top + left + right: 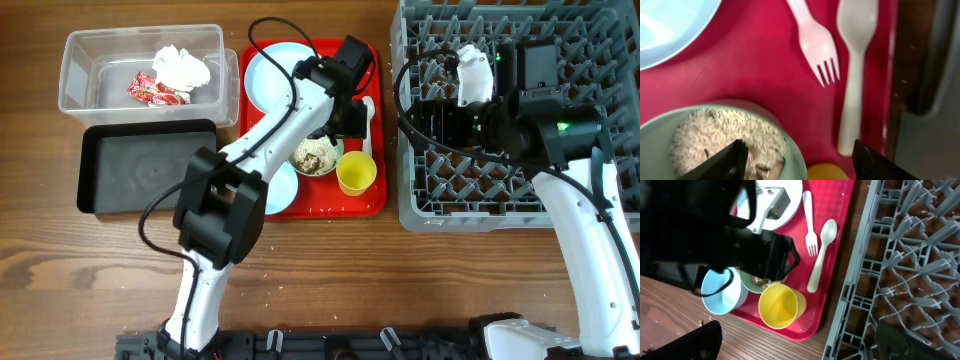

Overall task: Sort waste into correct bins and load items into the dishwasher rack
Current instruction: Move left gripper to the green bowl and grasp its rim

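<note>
Green bowl (654, 150) holding rice scraps (715, 135), red tray (755, 65)

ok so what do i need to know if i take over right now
Left gripper open over the green bowl, holding nothing. Right gripper open, empty, by the dishwasher rack.
Done: napkin and wrapper in the clear tub.
Rice sits in the green bowl; plate, blue bowl, yellow cup, fork, spoon on the red tray.
Left: rice to bin, dishes into rack.

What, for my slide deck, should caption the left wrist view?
Open left pincer over green bowl of rice scraps; fork, spoon beside.
</note>
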Controlling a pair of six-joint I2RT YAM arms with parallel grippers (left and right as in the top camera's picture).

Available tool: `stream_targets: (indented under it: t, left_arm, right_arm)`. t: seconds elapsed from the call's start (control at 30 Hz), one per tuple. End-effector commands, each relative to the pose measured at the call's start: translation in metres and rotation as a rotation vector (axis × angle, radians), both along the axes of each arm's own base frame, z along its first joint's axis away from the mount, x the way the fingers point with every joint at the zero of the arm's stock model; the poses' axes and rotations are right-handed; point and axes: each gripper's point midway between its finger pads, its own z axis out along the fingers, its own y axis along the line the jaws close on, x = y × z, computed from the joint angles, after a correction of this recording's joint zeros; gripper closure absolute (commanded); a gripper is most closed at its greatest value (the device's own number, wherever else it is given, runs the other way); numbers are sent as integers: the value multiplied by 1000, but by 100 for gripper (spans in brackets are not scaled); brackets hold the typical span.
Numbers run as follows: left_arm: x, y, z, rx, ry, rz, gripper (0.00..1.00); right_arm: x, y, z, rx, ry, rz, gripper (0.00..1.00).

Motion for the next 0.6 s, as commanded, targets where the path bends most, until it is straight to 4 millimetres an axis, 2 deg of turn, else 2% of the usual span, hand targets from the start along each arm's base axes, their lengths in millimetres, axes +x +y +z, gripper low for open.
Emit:
stream_targets:
  t: [0.0, 0.13, 0.27, 0.43, 0.57]
  left_arm:
    - [2, 8, -28, 50, 29, 70, 36]
    - [0, 8, -44, 59, 59, 100, 50]
    - [0, 8, -44, 58, 59, 100, 62]
    - [0, 7, -42, 53, 58, 99, 82]
    - [2, 6, -32, 42, 43, 99, 87]
  right_arm:
    - [3, 4, 9, 21, -13, 0, 0]
    - [3, 4, 9, 21, -12, 0, 0]
    - [3, 4, 9, 21, -13, 0, 0]
    - [3, 4, 9, 20, -13, 1, 0]
    - [3, 4, 9, 20, -13, 0, 0]
